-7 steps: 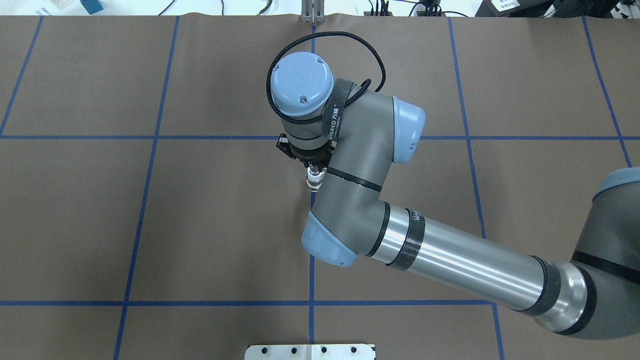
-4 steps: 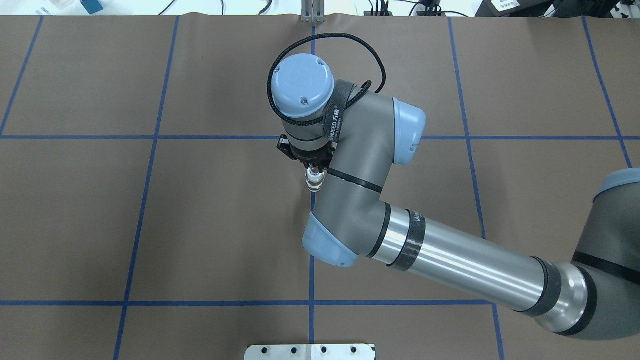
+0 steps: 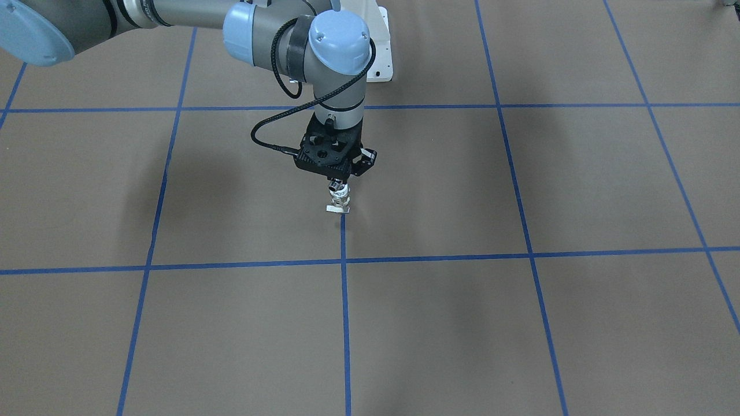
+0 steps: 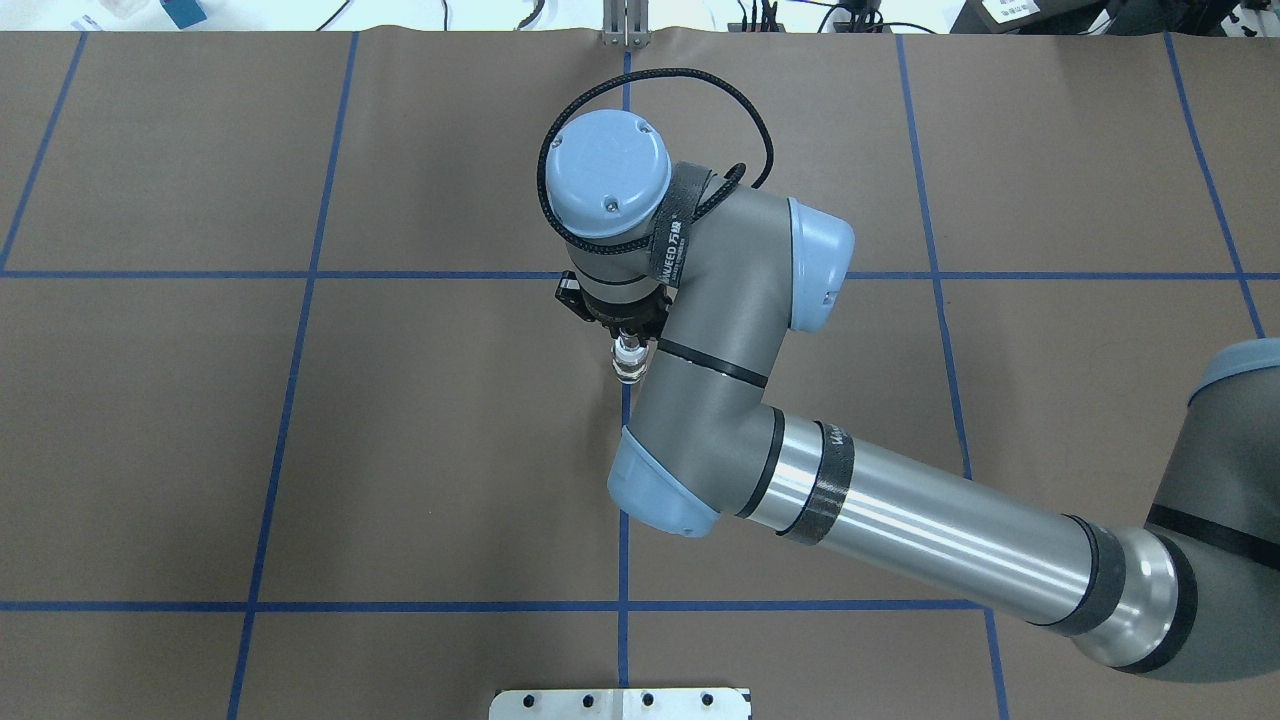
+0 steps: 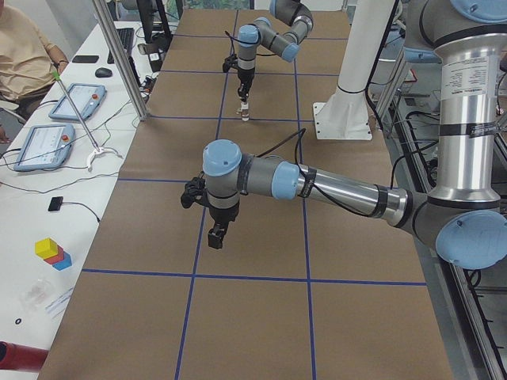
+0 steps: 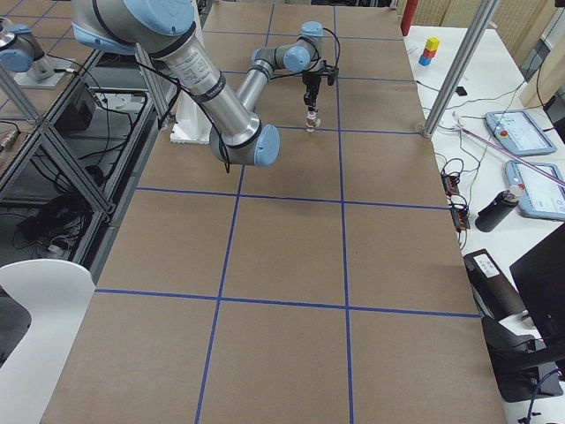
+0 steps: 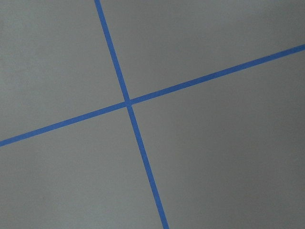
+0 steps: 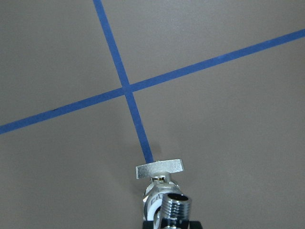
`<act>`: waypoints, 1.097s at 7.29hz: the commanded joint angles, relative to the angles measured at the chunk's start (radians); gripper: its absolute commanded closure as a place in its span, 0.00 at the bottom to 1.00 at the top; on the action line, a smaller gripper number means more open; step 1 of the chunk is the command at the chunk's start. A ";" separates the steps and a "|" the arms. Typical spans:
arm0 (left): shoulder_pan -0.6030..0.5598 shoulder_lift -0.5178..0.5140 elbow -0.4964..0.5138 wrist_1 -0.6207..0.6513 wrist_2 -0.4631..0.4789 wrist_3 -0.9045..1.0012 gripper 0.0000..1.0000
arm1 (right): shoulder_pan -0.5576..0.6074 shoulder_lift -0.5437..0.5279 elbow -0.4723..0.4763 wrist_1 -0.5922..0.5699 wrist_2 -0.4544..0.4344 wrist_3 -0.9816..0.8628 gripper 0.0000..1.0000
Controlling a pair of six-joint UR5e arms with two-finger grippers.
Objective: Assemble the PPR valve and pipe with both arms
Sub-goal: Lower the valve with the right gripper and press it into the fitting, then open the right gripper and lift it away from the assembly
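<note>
**Right gripper** (image 3: pixel 337 186): pointed down, fingers pinched on the upper end of the PPR valve (image 3: pixel 338 201).

**PPR valve:** hung upright straight below the fingertips. The flat tab (image 8: pixel 159 168) is lowermost. A threaded chrome end (image 8: pixel 175 206) is seen close under the fingers. The tab is at or just above the brown table (image 3: pixel 520 323), over a blue tape line (image 8: pixel 138 124); contact cannot be told.

**Left gripper** (image 5: pixel 216 236): pointed down, well apart from the valve. A tape crossing is seen beneath it. Whether it is spread or pressed together cannot be told.
</note>
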 commanded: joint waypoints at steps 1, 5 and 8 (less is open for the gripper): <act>0.001 0.000 0.001 0.000 0.000 0.000 0.00 | -0.001 -0.001 0.002 0.000 -0.003 -0.009 0.01; 0.001 0.000 0.001 0.000 0.000 0.000 0.00 | -0.001 0.004 0.015 0.000 -0.002 -0.010 0.01; 0.001 0.000 0.013 0.000 0.000 -0.002 0.00 | 0.093 -0.129 0.190 -0.006 0.021 -0.109 0.00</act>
